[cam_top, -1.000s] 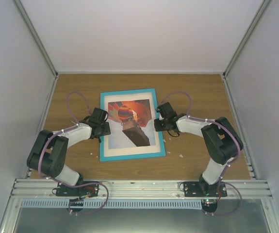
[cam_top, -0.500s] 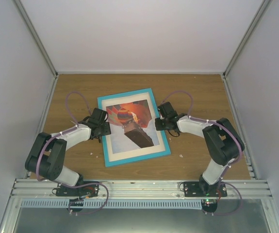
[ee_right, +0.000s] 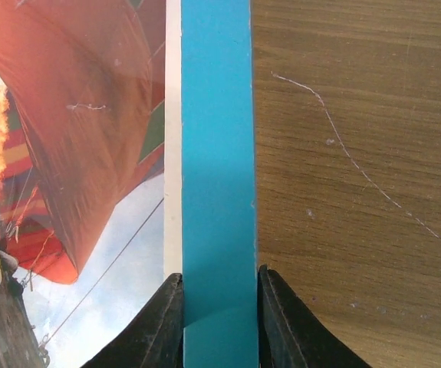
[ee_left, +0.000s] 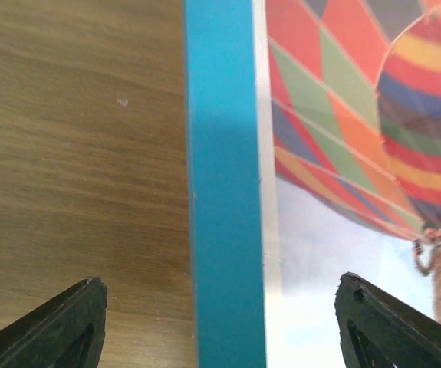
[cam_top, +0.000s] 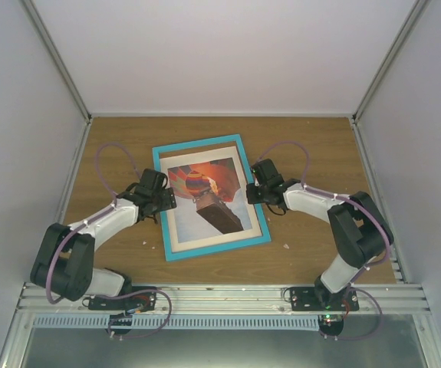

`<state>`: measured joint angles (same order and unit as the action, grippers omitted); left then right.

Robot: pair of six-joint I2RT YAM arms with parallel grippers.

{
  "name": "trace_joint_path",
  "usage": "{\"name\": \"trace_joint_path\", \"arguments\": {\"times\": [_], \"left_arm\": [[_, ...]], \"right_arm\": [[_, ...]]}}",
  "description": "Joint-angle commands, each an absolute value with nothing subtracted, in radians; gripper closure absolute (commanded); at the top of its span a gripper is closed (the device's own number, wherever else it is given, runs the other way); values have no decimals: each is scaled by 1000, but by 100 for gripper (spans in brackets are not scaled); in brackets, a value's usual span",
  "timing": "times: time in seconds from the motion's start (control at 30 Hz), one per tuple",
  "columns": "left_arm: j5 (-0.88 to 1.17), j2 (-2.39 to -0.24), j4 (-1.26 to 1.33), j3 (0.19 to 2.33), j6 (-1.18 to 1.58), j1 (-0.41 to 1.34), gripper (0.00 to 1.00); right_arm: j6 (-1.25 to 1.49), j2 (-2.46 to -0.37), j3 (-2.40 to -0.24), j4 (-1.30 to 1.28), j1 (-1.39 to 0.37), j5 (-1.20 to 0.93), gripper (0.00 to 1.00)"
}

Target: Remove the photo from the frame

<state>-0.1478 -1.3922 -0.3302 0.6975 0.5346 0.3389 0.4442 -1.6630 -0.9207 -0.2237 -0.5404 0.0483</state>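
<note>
The turquoise frame (cam_top: 208, 195) is held face up just above the wooden table, turned a little anticlockwise. The balloon photo (cam_top: 203, 195) sits inside it behind a cream border. My right gripper (cam_top: 257, 193) is shut on the frame's right bar (ee_right: 218, 169), one finger on each side of the bar. My left gripper (cam_top: 162, 201) is open and straddles the frame's left bar (ee_left: 224, 192), one finger over the wood, the other over the photo (ee_left: 343, 130); its fingers do not touch the bar.
The wooden table (cam_top: 320, 153) is walled by white panels on three sides. An aluminium rail (cam_top: 220, 295) runs along the near edge by the arm bases. A small white speck (cam_top: 287, 246) lies right of the frame's near corner.
The frame has turned anticlockwise, its far end swinging left and its near right corner moving right. Both grippers rose a little; the left arm has stretched out further.
</note>
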Motion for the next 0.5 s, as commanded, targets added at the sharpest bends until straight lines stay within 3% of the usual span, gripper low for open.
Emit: {"name": "trace_joint_path", "arguments": {"times": [0.0,0.47], "left_arm": [[-159,-1312,-353,741,545,344,16],[-79,-1128,-397,775,549,334,6]], "right_arm": [[461,-1621,-925,-164,-549,26,99],[349,-1585,-1012,-269,-499,-34,100]]}}
